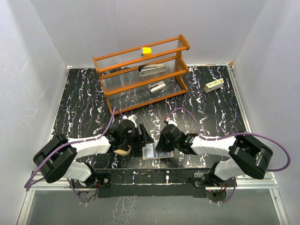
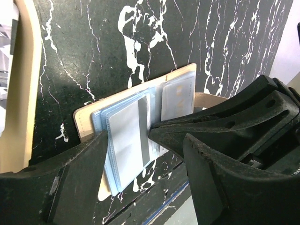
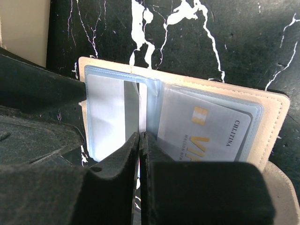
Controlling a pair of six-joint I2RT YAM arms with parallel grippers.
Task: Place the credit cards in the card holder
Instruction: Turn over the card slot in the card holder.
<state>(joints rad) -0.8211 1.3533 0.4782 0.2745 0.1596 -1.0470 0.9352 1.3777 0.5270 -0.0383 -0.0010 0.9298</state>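
**Right gripper pinches a card at the wallet while the left brackets it**

At the near middle of the marbled table [image 1: 84,103], a tan stitched wallet [image 3: 274,112] lies open and flat, with its clear sleeves [image 3: 93,75] facing up. One sleeve holds a pale striped card [image 3: 112,112]. To its right sits a second card [image 3: 201,126] with gold lettering. Both cards are in the card holder [image 2: 26,93], the open wallet itself.

The right gripper [image 3: 140,138] comes in from the right with its jaws pressed together on the right edge of the striped card, right at its grey band. The sleeve and card overlap there, so I cannot be sure the pads hold the card alone and not the plastic with it. Gripping at the edge makes sense, since a flat card offers nothing else to hold.

The left gripper [image 2: 143,161] is spread wide and holds nothing, with one finger on each side of the wallet's left end. It is probably there to stop the light wallet from sliding or lifting when the card is pushed in.

The step in hand looks like insertion. The card goes into the wallet's sleeve.
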